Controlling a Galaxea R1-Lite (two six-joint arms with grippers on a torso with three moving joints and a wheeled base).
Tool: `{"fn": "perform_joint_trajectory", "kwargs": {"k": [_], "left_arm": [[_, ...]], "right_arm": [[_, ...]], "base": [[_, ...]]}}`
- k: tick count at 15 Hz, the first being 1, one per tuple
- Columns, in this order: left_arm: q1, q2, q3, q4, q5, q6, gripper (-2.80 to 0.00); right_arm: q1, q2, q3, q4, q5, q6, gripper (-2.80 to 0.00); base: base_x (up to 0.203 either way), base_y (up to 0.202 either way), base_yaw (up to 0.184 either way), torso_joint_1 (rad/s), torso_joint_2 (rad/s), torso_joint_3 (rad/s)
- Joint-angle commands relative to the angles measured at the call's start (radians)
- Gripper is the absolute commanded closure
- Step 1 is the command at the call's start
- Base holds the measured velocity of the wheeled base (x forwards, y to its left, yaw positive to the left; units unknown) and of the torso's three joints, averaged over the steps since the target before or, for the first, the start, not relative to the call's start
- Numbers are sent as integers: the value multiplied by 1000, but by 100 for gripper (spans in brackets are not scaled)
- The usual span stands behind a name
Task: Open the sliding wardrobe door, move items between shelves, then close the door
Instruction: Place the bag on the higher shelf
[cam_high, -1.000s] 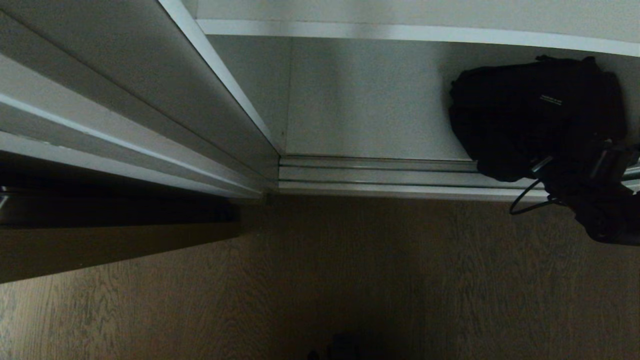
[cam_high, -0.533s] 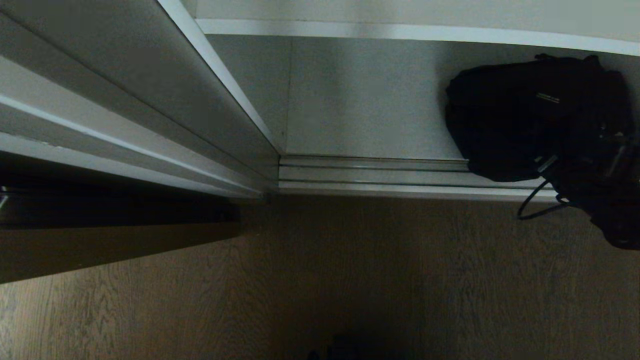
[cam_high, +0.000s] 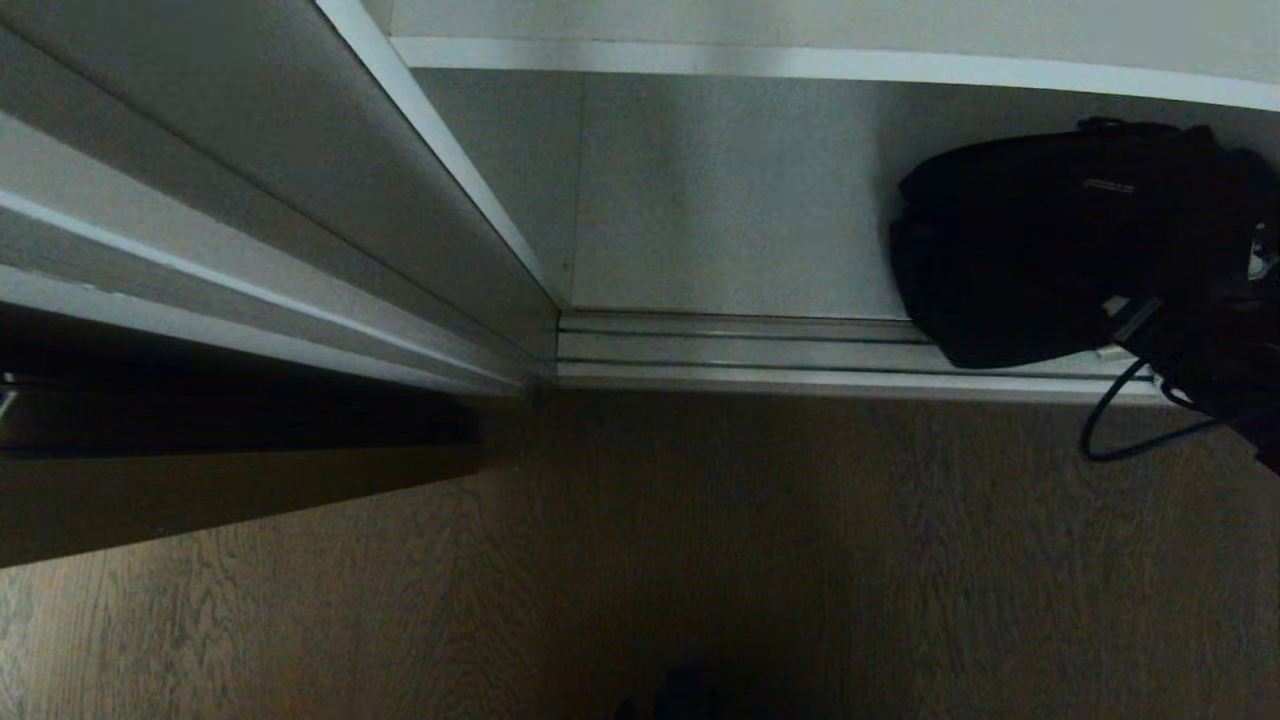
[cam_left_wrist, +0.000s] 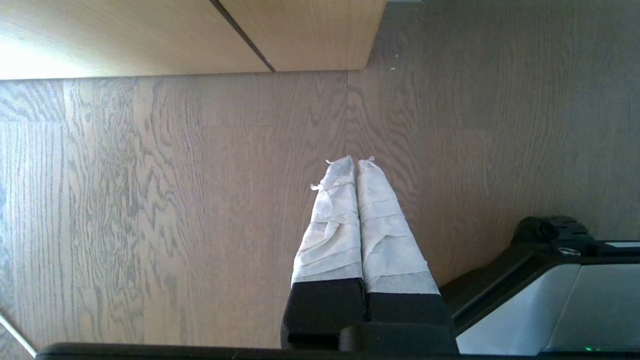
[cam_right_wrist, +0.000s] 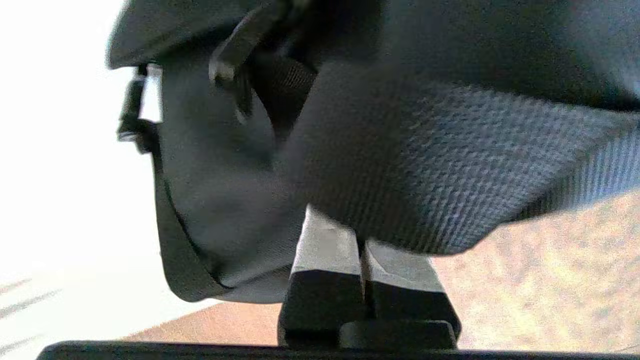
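Note:
A black fabric bag (cam_high: 1040, 250) with small white lettering lies at the right of the bottom shelf (cam_high: 720, 200), its front corner over the door tracks (cam_high: 750, 350). My right gripper (cam_right_wrist: 361, 237) is shut on a fold of the bag's (cam_right_wrist: 425, 150) woven fabric, which covers its fingertips. In the head view the right arm (cam_high: 1225, 365) is a dark shape at the right edge, against the bag. The sliding wardrobe door (cam_high: 250, 160) stands pushed to the left, so the compartment is open. My left gripper (cam_left_wrist: 356, 161) hangs shut and empty over the floor.
An upper shelf edge (cam_high: 800, 62) runs above the bag. A black cable (cam_high: 1120, 430) loops from the right arm over the dark wood floor (cam_high: 700, 550). A light wood cabinet front (cam_left_wrist: 175, 35) and part of the robot's base (cam_left_wrist: 550, 290) lie near the left gripper.
My right arm has moved to the right and up, dragging the bag's right side with it. The bag has stretched and its lettering has risen a little. The cable has shifted right.

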Motion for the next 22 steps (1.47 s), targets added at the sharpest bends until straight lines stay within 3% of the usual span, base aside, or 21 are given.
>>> {"fn": "perform_joint_trajectory", "kwargs": {"k": [1,10,22], "left_arm": [[0,2,0,0,0,1,0],[0,2,0,0,0,1,0],[0,2,0,0,0,1,0]], "right_arm": [[25,-92,15,-5,-12,-55,0],[72,-336,34,191,-134,-177,0],[79,-665,315,322,-140,-329,0]], "base": [[0,0,0,0,0,0],[0,0,0,0,0,0],[0,0,0,0,0,0]]}}
